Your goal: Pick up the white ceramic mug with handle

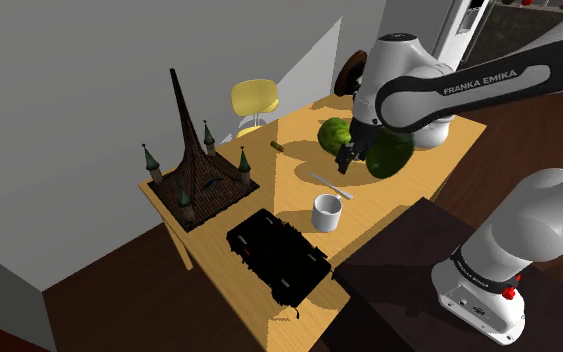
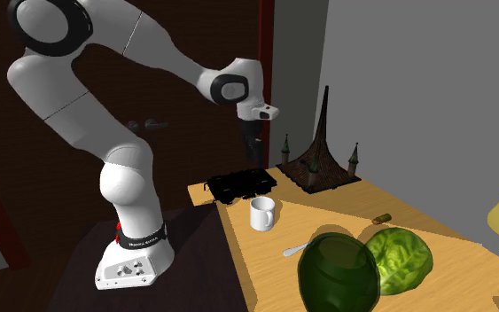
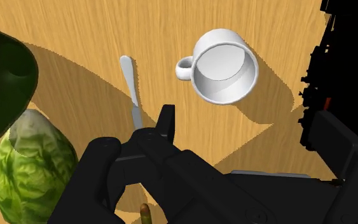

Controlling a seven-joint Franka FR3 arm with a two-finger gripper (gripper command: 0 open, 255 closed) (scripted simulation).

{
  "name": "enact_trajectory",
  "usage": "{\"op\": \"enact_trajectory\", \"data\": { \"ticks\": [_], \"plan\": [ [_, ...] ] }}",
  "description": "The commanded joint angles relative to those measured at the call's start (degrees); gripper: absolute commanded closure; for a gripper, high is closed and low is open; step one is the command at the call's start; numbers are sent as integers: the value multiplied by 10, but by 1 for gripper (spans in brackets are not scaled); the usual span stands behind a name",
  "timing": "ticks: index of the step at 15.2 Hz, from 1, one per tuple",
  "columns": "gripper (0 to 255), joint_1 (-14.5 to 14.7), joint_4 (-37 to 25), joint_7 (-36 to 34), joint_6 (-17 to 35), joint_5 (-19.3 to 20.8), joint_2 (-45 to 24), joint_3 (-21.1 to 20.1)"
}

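On the wooden table (image 1: 374, 215), the white mug (image 3: 225, 67) stands upright and empty, apart from the black gripper (image 1: 346, 163), whose opening I cannot tell.

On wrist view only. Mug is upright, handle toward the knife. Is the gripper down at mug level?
Observer: No. In the second exterior view the gripper hangs well above the table, with open air between it and the mug.
Operator: What is the black thing cut off beside the mug?
Observer: The shoulder view shows it whole. It is a low, long black object lying flat on the table, apart from the mug.
Operator: Anything tall on the table?
Observer: Yes, a dark model tower with a thin spire. It stands on the side of the table away from the stand, well clear of the mug.
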State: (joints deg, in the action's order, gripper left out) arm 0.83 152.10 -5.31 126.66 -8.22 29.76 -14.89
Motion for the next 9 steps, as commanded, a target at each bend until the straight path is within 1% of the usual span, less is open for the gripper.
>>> {"op": "enact_trajectory", "data": {
  "ticks": [1, 5, 7, 9],
  "plan": [
    [0, 0, 10, -12, 50, -1, -41, -14],
    [0, -6, 11, -43, 137, 10, -131, -43],
    [0, -12, 6, -64, 179, 26, -181, -56],
    [0, -19, -2, -92, 218, 51, -233, -69]
  ]
}}
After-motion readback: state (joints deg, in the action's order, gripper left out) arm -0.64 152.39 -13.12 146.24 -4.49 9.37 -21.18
